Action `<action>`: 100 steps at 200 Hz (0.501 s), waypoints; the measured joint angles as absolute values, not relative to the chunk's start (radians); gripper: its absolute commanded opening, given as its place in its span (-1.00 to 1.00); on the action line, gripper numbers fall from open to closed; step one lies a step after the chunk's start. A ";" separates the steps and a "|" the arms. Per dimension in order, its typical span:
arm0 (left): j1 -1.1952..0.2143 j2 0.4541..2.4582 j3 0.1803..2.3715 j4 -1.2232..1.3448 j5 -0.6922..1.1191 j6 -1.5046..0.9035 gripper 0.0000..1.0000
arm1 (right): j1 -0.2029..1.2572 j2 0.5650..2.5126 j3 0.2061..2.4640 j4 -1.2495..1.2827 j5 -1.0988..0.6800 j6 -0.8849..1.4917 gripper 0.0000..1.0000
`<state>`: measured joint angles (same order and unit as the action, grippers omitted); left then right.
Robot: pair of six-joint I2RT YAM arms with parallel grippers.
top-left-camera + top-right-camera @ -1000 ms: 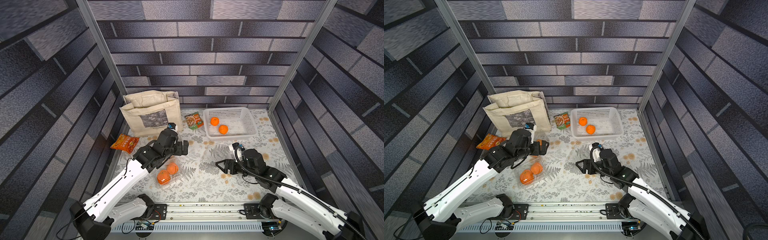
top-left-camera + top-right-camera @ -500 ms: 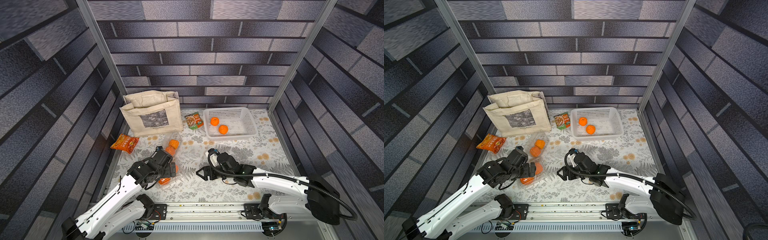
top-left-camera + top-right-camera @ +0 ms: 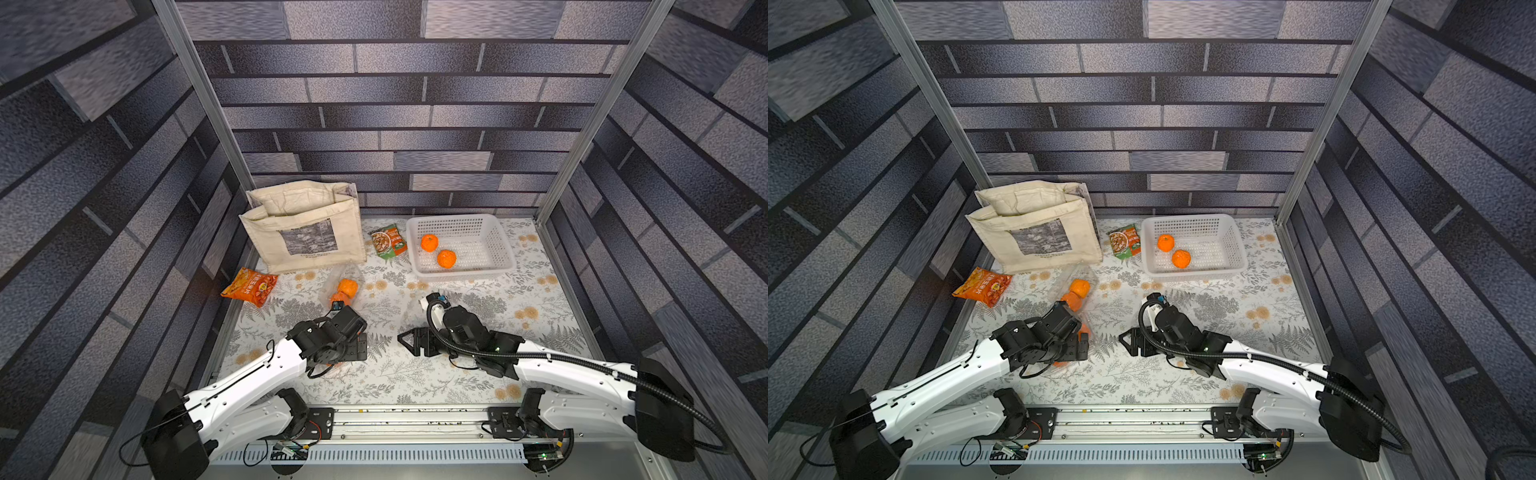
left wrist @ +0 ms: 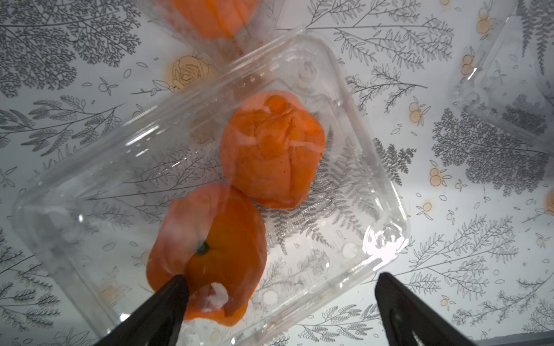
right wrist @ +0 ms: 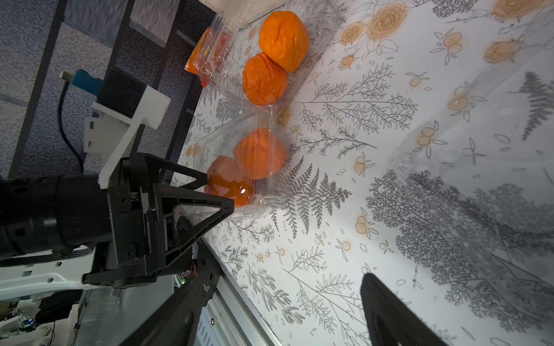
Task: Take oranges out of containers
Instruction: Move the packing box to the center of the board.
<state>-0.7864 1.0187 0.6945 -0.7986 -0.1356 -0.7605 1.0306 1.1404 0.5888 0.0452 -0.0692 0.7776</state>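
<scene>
A clear container [image 4: 344,125] lies on the table with two oranges [image 4: 272,149] [image 4: 215,248] inside. My left gripper [image 4: 281,283] is open just above its near end, one finger over the nearer orange and the other beyond the container's rim. In both top views the left gripper [image 3: 357,347] [image 3: 1077,347] hides this container. A second container [image 3: 332,286] with two oranges [image 3: 348,286] lies further back. My right gripper [image 3: 405,340] [image 5: 278,299] is open, empty and turned on its side, pointing at the left gripper [image 5: 218,194] from the right.
A white perforated basket [image 3: 453,218] at the back right holds two oranges [image 3: 429,242]. A beige cloth bag [image 3: 303,224] stands at the back left. An orange snack packet [image 3: 249,286] and a green packet [image 3: 388,241] lie nearby. An empty clear container [image 4: 509,90] lies just behind the right gripper.
My left gripper has drawn back from the far container to the near one at the table's front. The right gripper has swung left, low over the table, toward the left gripper.
</scene>
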 measured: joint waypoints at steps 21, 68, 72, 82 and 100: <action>-0.786 1.063 0.703 -0.733 -0.134 -0.760 1.00 | 1.030 1.128 0.584 0.016 -0.048 0.778 0.68; -0.793 1.222 0.772 -0.540 -0.089 -0.748 1.00 | 1.024 1.028 0.561 -0.026 -0.006 0.780 0.74; -0.793 1.242 0.785 -0.524 -0.080 -0.744 1.00 | 1.021 1.022 0.556 -0.026 -0.004 0.781 0.74; -0.793 1.292 0.821 -0.488 -0.051 -0.738 1.00 | 1.014 1.008 0.537 -0.026 0.003 0.788 0.75; -0.793 1.380 0.902 -0.439 0.016 -0.725 1.00 | 1.005 0.982 0.486 -0.026 0.013 0.803 0.75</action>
